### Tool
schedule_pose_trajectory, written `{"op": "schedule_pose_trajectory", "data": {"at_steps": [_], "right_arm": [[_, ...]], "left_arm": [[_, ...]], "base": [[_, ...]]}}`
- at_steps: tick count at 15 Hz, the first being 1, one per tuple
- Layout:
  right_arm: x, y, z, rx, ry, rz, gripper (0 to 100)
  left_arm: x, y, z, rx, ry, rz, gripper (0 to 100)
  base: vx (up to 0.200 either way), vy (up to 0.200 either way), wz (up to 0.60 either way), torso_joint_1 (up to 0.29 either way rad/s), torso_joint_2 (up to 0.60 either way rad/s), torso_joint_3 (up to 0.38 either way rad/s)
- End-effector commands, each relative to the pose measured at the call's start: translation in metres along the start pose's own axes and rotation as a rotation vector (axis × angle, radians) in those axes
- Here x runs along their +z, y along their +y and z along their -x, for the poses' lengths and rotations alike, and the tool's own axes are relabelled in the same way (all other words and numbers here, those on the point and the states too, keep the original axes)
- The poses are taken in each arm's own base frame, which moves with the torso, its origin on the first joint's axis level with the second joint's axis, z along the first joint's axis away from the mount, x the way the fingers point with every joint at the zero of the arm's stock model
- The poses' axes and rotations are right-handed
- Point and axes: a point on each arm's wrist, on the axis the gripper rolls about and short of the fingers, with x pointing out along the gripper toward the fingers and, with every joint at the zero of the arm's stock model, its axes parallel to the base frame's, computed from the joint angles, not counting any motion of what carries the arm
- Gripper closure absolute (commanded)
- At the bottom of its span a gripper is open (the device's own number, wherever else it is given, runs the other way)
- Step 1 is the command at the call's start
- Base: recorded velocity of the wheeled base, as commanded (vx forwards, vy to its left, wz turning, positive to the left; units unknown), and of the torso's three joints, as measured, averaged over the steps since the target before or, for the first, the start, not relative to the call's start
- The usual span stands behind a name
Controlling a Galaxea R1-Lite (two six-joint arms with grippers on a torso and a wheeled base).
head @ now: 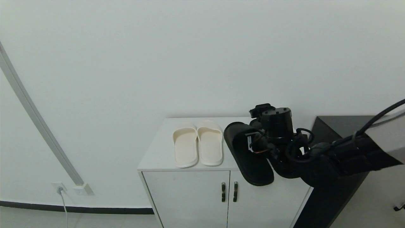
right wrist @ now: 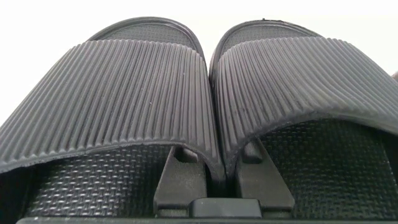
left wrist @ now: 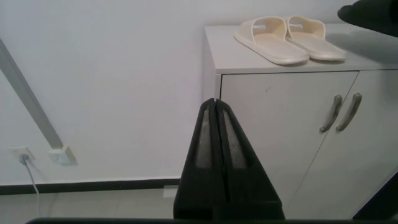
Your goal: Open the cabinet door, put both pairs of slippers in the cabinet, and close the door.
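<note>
The right gripper (right wrist: pixel 214 177) clamps the black slippers (head: pixel 250 161) together, tilted over the cabinet's (head: pixel 158 156) near right top edge, right of the cream slippers (head: pixel 197 144). The cabinet doors (head: pixel 190 196) are closed. The left gripper (left wrist: pixel 215 118), pressed together and empty, hangs left of the cabinet.

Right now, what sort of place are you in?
Likely a home entryway, or a bare room set up like one: a white cabinet against a plain wall, white slippers on top, black slippers beside them, a socket low on the wall.
</note>
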Motion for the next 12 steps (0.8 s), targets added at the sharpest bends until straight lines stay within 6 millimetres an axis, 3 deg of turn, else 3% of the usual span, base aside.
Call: {"op": "schedule_pose_trajectory", "data": {"at_steps": [1,6,10,12], "right_arm": [[0.012,-0.003,0.05,0.151,-0.025,0.012,100],[0.01,-0.011,0.102,0.47,-0.013,0.029,100],[-0.005,-0.018,0.119,0.535,0.011,0.092,100],[-0.011,-0.02,0.119,0.536,0.022,0.132,100]], "left_arm": [[0.0,0.0,0.0,0.002,-0.001,0.0,100],[0.0,0.0,0.0,0.002,0.0,0.0,100],[0.0,0.0,0.0,0.001,0.0,0.0,100],[0.0,0.0,0.0,0.001,0.0,0.0,100]], "base": [[0.0,0.0,0.0,0.0,0.0,0.0],[0.0,0.0,0.0,0.0,0.0,0.0],[0.0,0.0,0.0,0.0,0.0,0.0],[0.0,0.0,0.0,0.0,0.0,0.0]]}}
